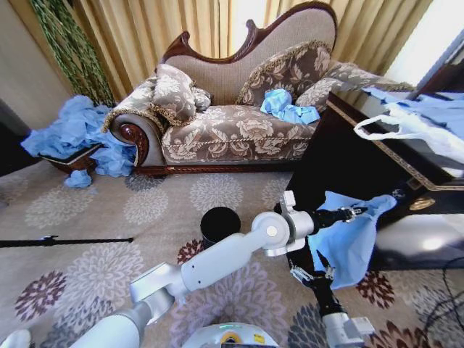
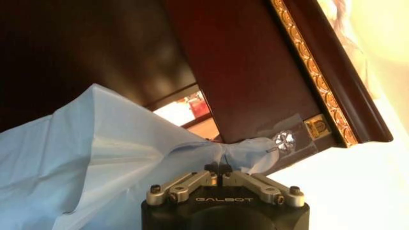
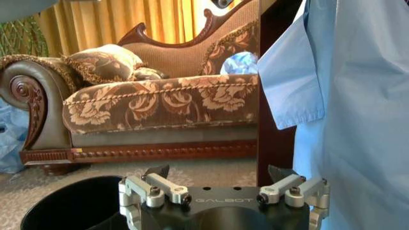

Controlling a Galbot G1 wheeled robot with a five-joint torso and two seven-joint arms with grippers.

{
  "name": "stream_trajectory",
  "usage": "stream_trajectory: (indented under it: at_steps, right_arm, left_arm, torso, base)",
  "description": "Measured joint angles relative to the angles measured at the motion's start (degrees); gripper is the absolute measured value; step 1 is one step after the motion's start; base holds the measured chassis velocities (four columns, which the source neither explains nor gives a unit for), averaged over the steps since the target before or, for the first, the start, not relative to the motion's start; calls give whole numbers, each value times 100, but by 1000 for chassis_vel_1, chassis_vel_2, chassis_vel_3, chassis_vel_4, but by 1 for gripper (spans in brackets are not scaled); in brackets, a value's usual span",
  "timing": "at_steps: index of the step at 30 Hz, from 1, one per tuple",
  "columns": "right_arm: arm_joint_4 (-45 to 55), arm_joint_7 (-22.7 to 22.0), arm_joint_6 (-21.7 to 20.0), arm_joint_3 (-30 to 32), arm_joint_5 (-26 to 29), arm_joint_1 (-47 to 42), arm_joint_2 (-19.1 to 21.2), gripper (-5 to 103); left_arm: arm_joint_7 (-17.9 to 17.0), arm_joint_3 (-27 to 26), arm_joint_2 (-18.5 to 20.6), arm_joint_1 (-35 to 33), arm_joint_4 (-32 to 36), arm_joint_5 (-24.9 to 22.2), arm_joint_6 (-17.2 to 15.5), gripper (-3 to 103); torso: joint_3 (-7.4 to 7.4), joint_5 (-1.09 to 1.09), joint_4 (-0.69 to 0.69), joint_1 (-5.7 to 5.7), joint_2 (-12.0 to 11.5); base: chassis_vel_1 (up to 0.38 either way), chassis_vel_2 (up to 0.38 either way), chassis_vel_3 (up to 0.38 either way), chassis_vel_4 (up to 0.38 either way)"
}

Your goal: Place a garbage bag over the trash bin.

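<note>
Low in front, right gripper jaws spread, empty, just left of hanging garbage bag; left gripper pinching its top; trash bin leftward.

a chaise sofa with brown floral fabric and carved dark wood stands against long golden curtains. patterned cushions lie on it. the floor has a beige carpet with big flower shapes. a dark wooden cabinet with a gold trim is on the right side. bright daylight comes from the window at the upper right.
</note>
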State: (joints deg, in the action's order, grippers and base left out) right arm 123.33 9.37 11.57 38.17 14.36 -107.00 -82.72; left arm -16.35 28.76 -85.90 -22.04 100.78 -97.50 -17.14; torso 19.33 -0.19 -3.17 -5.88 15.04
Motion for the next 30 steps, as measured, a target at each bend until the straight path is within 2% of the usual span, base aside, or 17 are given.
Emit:
stream_trajectory:
  at_steps: [30]
  right_arm:
    - [12,3,-9,-7,34,-12,-9,100]
  left_arm:
    - [-211,55,495,-253,33,157,-136,0]
  torso:
    - [0,-1,0,0,0]
  base:
    - [0,0,0,0]
